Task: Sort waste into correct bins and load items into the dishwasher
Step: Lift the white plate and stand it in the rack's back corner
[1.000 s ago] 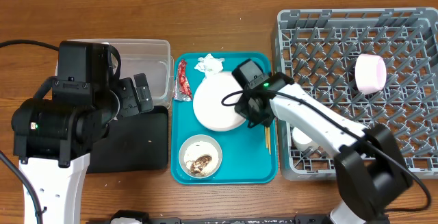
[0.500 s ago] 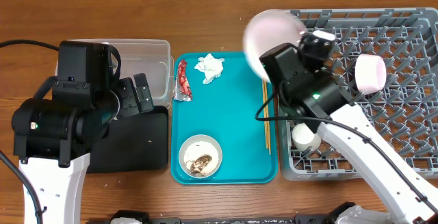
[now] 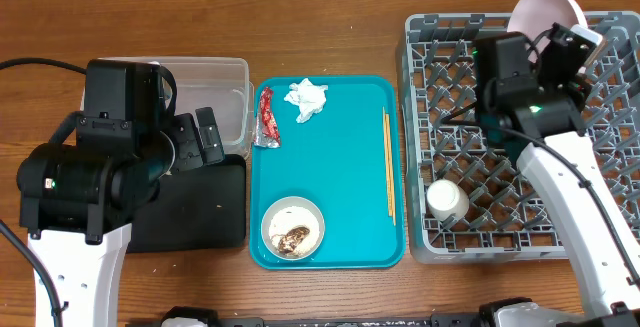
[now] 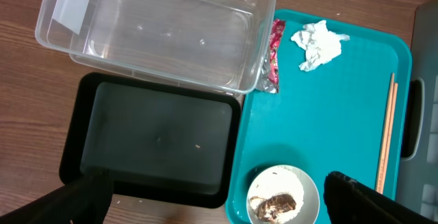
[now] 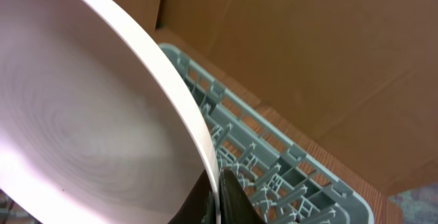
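Plate [image 3: 545,12] has swung off the teal tray [image 3: 350,207] to over the rack [image 3: 470,107] far corner, right fingers [image 5: 233,207] clamped on its rim, left fingers [image 4: 373,200] spread idle; cup [image 3: 446,202] racked, while wrapper [image 3: 266,117], tissue [image 3: 306,99], chopsticks [image 3: 388,162] and scrap bowl [image 3: 293,227] are left.

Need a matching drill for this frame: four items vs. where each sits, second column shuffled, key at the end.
Items
1. plate
2. cup
3. chopsticks
4. bowl

Places
A. lying along the right side of the teal tray
B. gripped by the right end effector, at the far edge of the rack
C. inside the rack, front-left corner
D. front of the teal tray, scraps inside

Pairs: 1-B, 2-C, 3-A, 4-D
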